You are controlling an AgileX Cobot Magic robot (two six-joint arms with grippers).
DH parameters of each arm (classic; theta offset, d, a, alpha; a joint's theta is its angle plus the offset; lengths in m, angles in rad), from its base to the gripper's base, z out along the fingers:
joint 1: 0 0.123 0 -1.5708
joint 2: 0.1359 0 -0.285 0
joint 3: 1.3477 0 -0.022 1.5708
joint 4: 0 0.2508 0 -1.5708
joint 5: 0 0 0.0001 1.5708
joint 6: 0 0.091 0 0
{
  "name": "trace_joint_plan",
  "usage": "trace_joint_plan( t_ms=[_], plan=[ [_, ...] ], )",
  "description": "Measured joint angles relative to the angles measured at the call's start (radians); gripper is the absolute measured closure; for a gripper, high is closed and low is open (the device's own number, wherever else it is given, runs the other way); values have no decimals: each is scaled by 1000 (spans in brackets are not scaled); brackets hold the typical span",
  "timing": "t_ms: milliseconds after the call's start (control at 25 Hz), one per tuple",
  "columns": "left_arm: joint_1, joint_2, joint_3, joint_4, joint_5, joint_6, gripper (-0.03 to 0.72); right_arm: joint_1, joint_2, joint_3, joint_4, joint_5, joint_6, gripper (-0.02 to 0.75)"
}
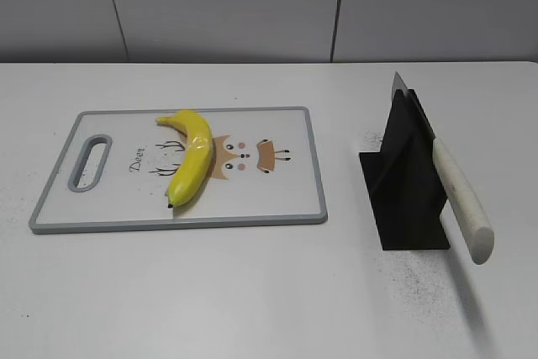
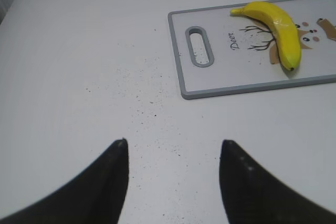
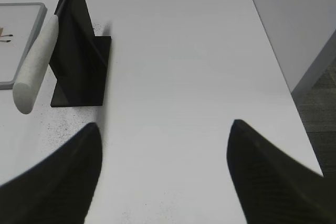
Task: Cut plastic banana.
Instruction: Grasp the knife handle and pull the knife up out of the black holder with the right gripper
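The plastic banana is glossy yellow and lies whole on the cutting board, near the board's middle. It also shows in the left wrist view. A knife with a white handle rests in a black stand; the handle also shows in the right wrist view. My left gripper is open and empty over bare table, well short of the board. My right gripper is open and empty over bare table, to the right of the stand. Neither gripper shows in the exterior view.
The cutting board has a grey rim, a handle slot at its left end and a deer print. The white table's right edge drops off near my right gripper. Dark specks dot the table.
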Motion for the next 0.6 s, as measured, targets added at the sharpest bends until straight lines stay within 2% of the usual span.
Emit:
trace_joint_plan(
  t_ms=[400, 600],
  plan=[
    [0, 0, 0, 0, 0, 0, 169, 0, 0, 0, -5, 1, 0, 176],
    [0, 0, 0, 0, 0, 0, 169, 0, 126, -24, 3, 28, 1, 150]
  ],
)
